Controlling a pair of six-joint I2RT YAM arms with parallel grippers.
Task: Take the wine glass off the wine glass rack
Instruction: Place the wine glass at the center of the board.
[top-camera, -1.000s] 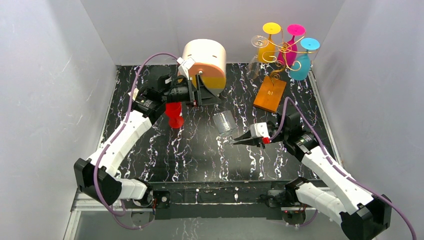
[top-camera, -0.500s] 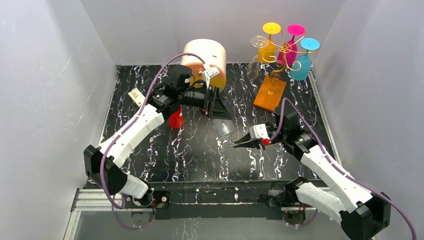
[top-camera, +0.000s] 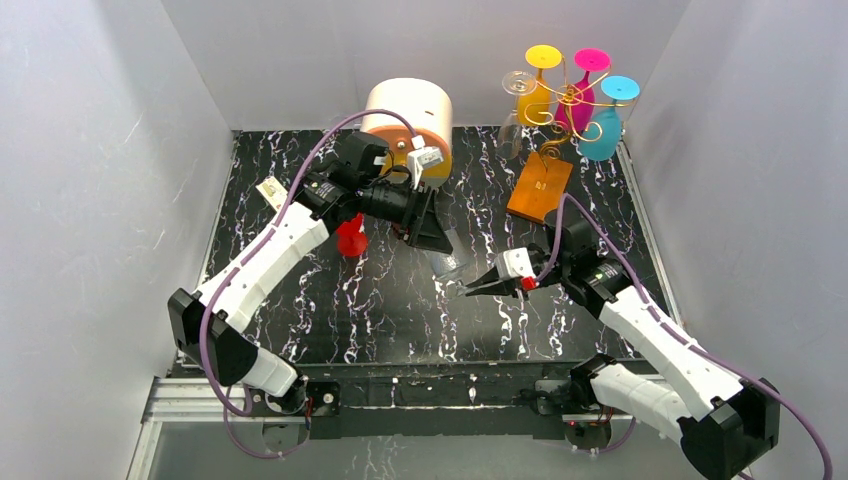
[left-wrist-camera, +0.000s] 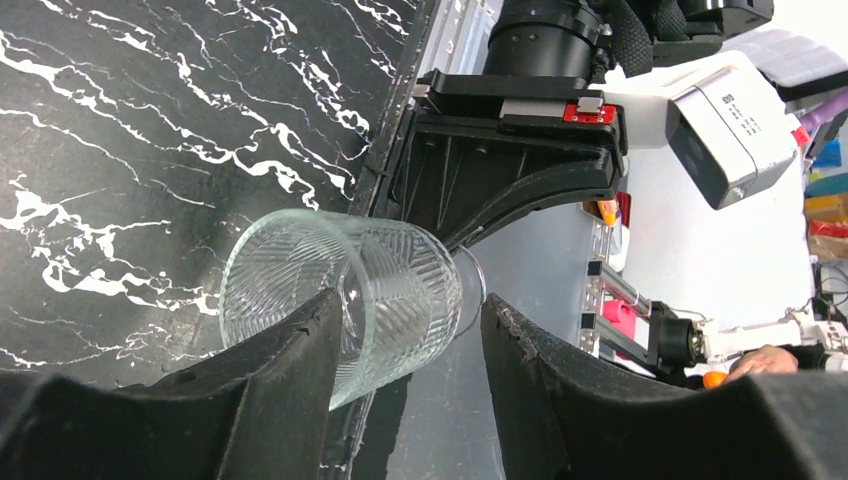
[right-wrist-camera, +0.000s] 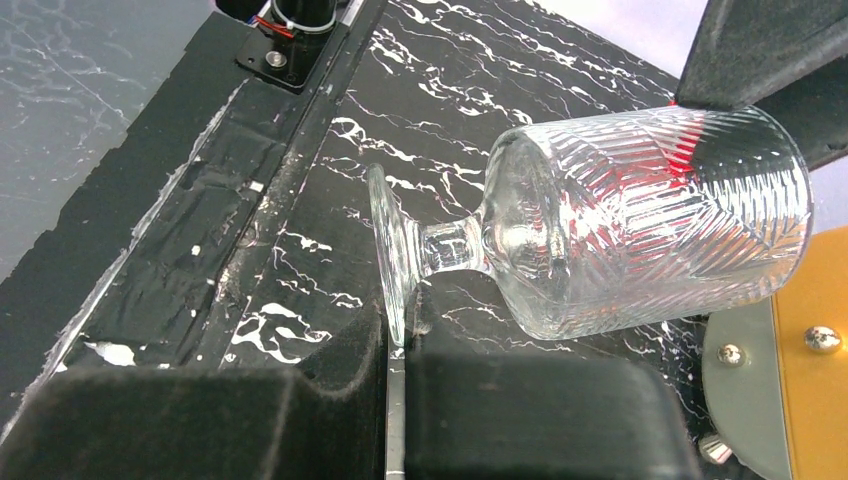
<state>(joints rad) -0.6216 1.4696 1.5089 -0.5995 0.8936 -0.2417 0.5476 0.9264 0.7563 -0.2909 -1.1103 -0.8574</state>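
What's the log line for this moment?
right end effector: shut on clear wine glass foot | left end effector: open around its bowl | state: off wine glass rack, held sideways

Black table top (top-camera: 330, 300) veined white like marble, pale grey walls around it; round cream-and-orange drawer box (top-camera: 405, 110) at the far edge, centre; wine glass rack (top-camera: 540, 188) on its orange-brown wooden base, far right; red cup (top-camera: 350, 240) left of centre, partly hidden; small pale tag (top-camera: 270, 190) near the left edge
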